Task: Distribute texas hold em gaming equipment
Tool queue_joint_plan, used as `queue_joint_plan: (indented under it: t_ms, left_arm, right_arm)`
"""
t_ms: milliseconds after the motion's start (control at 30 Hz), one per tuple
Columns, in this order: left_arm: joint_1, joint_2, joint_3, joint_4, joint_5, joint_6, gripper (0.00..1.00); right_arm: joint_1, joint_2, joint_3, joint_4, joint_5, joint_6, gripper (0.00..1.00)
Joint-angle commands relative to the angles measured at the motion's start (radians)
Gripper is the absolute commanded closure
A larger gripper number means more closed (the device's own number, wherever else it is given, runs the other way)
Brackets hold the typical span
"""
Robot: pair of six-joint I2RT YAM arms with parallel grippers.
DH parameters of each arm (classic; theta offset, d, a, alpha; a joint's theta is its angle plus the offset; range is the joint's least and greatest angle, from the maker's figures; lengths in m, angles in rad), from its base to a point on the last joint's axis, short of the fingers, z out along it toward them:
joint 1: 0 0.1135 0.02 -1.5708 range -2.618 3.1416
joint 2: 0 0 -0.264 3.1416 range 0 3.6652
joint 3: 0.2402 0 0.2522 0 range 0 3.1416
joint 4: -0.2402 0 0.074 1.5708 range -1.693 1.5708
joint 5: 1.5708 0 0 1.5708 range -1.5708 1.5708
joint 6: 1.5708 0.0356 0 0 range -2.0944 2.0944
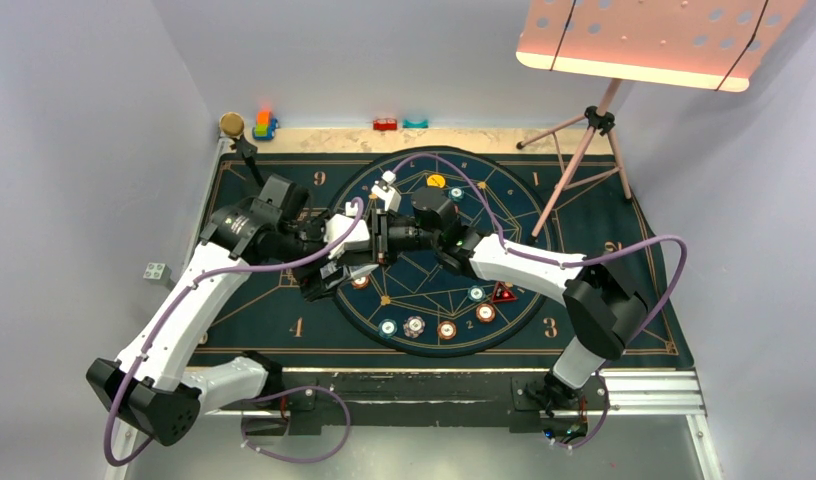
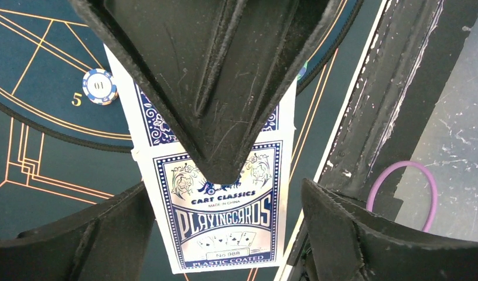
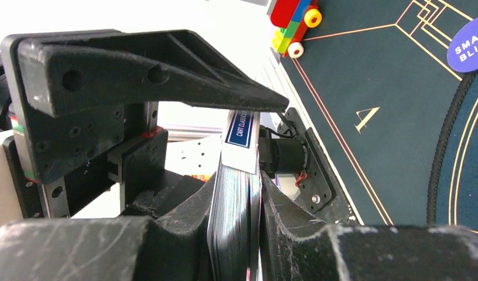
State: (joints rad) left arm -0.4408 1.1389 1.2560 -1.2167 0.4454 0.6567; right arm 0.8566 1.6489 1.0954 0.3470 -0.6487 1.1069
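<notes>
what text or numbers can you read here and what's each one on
"CART CLASSICS": card box
"MADE IN CHINA": same box
"PLAYINGCARDS": same box
"No 988": same box
"PLASTIC COATED": same box
"10", seen upside down: blue-white chip
"5": mat
"9", "1", "4", "3": mat, top view
"SMAL", "BLIN", cut off: blue disc
Print on the other chips: too small to read

Above the mat (image 1: 284,312), left of centre: left gripper (image 2: 225,190) and right gripper (image 3: 236,196) meeting tip to tip, card box (image 2: 225,234) between both finger pairs. Nearer: poker chips (image 1: 446,329) in an arc, triangular marker (image 1: 503,293) at its right end. Far left corner: toy blocks (image 1: 265,125) just right of stand (image 1: 231,124).
</notes>
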Motion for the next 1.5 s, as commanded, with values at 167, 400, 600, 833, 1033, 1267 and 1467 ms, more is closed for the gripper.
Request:
queue_joint_plan:
  t_ms: [167,400,600,833,1033,1267,1467]
  left_arm:
    - [-0.009,-0.004,-0.010,0.046,0.010,0.003,0.02]
    - [-0.009,0.005,-0.025,0.067,0.010,0.006,0.06]
    - [-0.009,0.012,-0.029,0.074,0.007,0.011,0.23]
    - [-0.009,0.005,-0.016,0.052,0.012,0.010,0.57]
    - [-0.008,-0.002,-0.002,0.012,0.030,0.008,0.71]
    - [-0.009,-0.002,-0.001,-0.005,0.031,0.008,0.72]
    - [-0.009,0.003,0.002,-0.010,0.048,-0.003,0.73]
  right_arm:
    - [-0.001,-0.032,0.057,0.020,0.000,-0.011,0.75]
    - [-0.001,-0.032,0.063,0.022,-0.008,-0.012,0.75]
    - [-0.001,-0.032,0.065,0.020,-0.011,-0.013,0.75]
    - [-0.006,-0.034,0.054,0.004,-0.021,-0.025,0.59]
    - [-0.055,-0.094,0.007,-0.066,-0.006,-0.090,0.26]
    - [-0.063,-0.131,0.033,-0.216,0.027,-0.199,0.21]
    - [-0.057,-0.122,0.035,-0.236,0.022,-0.229,0.21]
